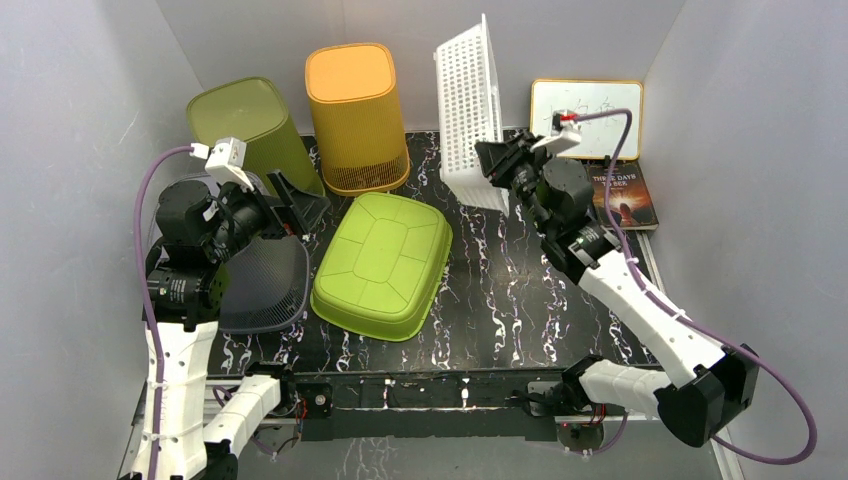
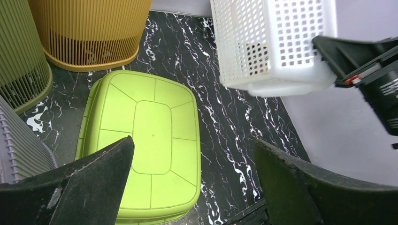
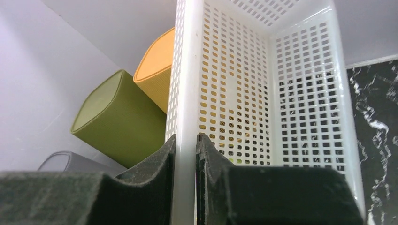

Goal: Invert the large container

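- My right gripper [image 3: 186, 140] is pinched tight on the rim of the white basket [image 1: 468, 110]. One finger is inside the rim and one is outside, with only the thin plastic edge between them.
- The white basket stands up on its side above those fingers. Its open mouth faces my right gripper and its bottom faces the orange bin [image 1: 355, 115].
- I cannot tell if the basket's low edge touches the table [image 1: 520, 290].
- My left gripper [image 2: 193, 142] is wide open and holds nothing.
- A lime green tub [image 2: 150, 140] lies bottom-up on the table, under and between the left fingers.
- Past the left fingertips stands the orange bin, bottom-up.
- An olive bin [image 1: 250, 125] stands just beside the orange one.
- A grey basket [image 1: 265, 285] sits close by the left finger.
- Behind my right gripper, a whiteboard [image 1: 585, 115] leans on the wall and a book [image 1: 622, 195] lies flat.
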You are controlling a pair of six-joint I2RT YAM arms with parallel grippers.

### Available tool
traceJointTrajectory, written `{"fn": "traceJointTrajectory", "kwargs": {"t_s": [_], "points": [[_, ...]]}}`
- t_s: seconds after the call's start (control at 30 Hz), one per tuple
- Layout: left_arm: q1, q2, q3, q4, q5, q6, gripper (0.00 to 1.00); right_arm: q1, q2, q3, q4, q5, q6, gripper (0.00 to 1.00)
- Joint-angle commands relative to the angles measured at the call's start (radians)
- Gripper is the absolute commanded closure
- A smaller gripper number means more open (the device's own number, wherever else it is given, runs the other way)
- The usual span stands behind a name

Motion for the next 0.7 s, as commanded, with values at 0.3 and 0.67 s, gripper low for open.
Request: {"fn": "traceJointTrajectory", "kwargs": {"t_s": [0.3, 0.67], "points": [[0.002, -0.021, 0.057, -0.023, 0.026, 0.006, 0.02, -0.133, -0.189, -0.462, 0.541, -0.084, 0.421, 1.0], [0.003, -0.014, 0.055, -0.013, 0.035, 0.002, 0.02, -0.393, -0.246, -0.783, 0.753, -0.318, 0.851, 1.0]]}}
